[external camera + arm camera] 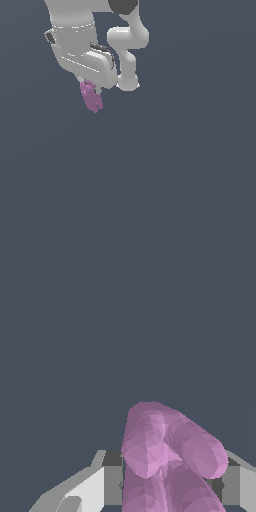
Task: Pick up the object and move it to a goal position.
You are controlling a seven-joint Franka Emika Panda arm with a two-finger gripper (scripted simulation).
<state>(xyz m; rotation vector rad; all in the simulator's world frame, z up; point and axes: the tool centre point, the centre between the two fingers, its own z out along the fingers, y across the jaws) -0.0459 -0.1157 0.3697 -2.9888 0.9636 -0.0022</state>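
Note:
The object point(91, 97) is a small pink-purple lumpy piece that hangs down from under the white gripper point(89, 86) in the upper left of the exterior view. The gripper is shut on its upper end; the fingers are mostly hidden by the hand and the object. In the wrist view the object point(167, 453) fills the space between the two grey-white fingers point(105, 481), its knobbly end pointing away from the camera.
The white arm point(127, 50) bends behind the hand at the top of the exterior view. Below and around is a plain dark grey-blue surface point(150, 190). No goal marker shows.

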